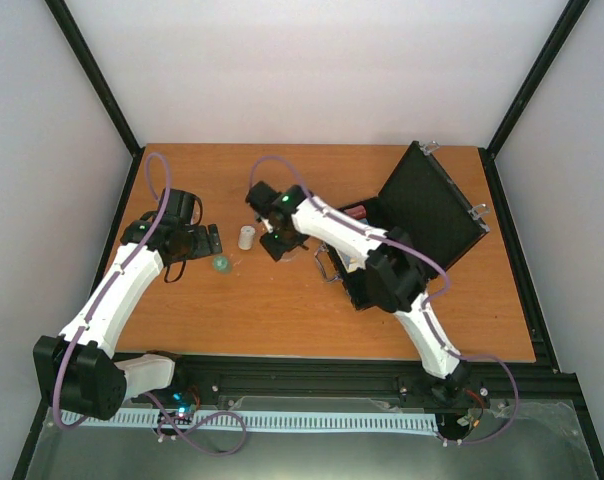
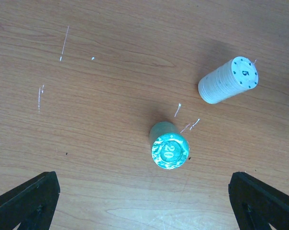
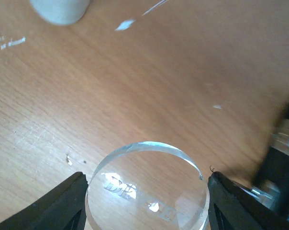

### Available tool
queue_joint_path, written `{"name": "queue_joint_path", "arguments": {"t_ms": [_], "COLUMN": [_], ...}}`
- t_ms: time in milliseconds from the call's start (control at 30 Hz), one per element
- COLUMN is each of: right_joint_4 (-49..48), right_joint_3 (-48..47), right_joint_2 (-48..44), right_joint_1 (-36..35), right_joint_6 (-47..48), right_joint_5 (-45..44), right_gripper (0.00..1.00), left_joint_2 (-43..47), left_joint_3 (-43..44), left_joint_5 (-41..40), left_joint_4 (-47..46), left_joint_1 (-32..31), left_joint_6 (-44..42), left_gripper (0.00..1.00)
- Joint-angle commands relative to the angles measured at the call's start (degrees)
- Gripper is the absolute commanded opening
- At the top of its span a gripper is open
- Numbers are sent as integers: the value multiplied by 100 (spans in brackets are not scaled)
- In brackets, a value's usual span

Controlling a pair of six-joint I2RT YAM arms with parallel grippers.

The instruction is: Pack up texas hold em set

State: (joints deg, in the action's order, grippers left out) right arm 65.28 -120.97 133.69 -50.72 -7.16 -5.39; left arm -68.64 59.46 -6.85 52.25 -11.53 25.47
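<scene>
The black case (image 1: 429, 205) lies open at the right, lid raised, metal handle (image 1: 327, 268) toward the middle. My right gripper (image 1: 279, 245) is left of the case, low over the table. In the right wrist view it (image 3: 147, 194) is shut on a clear disc (image 3: 144, 177), a finger against each edge. A teal chip stack (image 1: 221, 264) and a white chip stack (image 1: 246, 237) stand on the table between the arms. My left gripper (image 1: 210, 242) is open and empty beside the teal stack (image 2: 169, 149). The white stack (image 2: 229, 80) stands farther off.
The wooden table (image 1: 282, 320) ends at a black rail along the front. The case's edge (image 3: 278, 158) shows at the right of the right wrist view. The white stack's base (image 3: 58, 9) shows at its top left.
</scene>
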Motion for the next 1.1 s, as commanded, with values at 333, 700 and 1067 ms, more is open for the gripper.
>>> {"name": "queue_joint_path", "arguments": {"t_ms": [333, 700, 1067], "right_joint_4": [-727, -1193, -1396], "right_joint_3": [2655, 3648, 3998], "right_joint_2": [-2120, -2462, -2391], "right_joint_1": [1643, 2488, 2905], "right_joint_6": [-350, -275, -137], "right_joint_5": [-194, -371, -367], "right_gripper": [60, 60, 60], "left_joint_2": [-82, -239, -299], "left_joint_3": [26, 107, 100], "left_joint_5": [54, 97, 70], "left_joint_4": [-144, -155, -145], "left_joint_1": [10, 10, 10], "left_joint_6": [-51, -93, -82], "left_gripper": [100, 100, 100]}}
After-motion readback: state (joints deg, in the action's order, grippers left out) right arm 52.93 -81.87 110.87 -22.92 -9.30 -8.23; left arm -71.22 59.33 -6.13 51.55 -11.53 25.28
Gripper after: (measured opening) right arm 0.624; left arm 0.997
